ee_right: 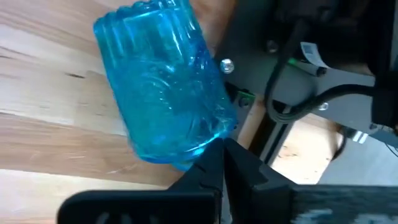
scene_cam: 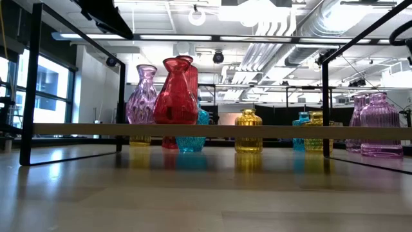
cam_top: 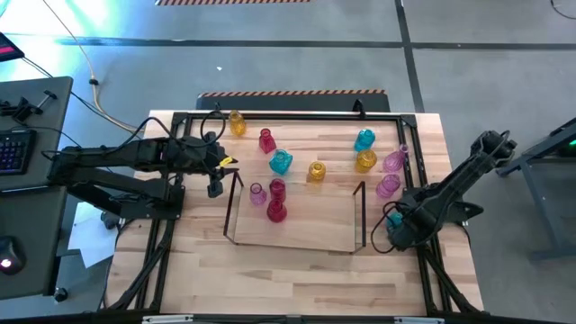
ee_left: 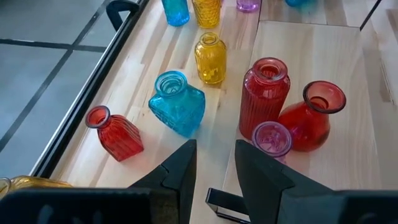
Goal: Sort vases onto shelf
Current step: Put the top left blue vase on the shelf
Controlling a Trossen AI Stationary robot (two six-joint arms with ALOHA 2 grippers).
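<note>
The shelf [cam_top: 306,229] is a clear tray with dark end frames in the middle of the table. Two red vases [cam_top: 276,212] and a pink vase [cam_top: 257,193] stand on its left part, base down. More vases, cyan [cam_top: 281,162], yellow [cam_top: 316,171], red [cam_top: 266,139] and pink [cam_top: 388,185], stand on the wood behind it. My left gripper [ee_left: 214,168] hovers open by the shelf's left end, holding nothing. My right gripper [cam_top: 396,229], off the shelf's right end, is shut on a cyan vase [ee_right: 165,87]. My right gripper has the cyan vase by the edge of its nearer end [ee_right: 208,146], right at the shut fingertips [ee_right: 239,165]. The fingers point steeply down. The vase reaches away past them, tilted, above the wood. Whether one finger is inside it, I cannot tell.
A black metal frame [cam_top: 288,114] runs around the table; its right rail [ee_right: 267,93] is close beside my right gripper. Bare wood lies in front of the shelf toward the near edge [cam_top: 297,279]. A desk with a keyboard [cam_top: 13,148] stands to the left.
</note>
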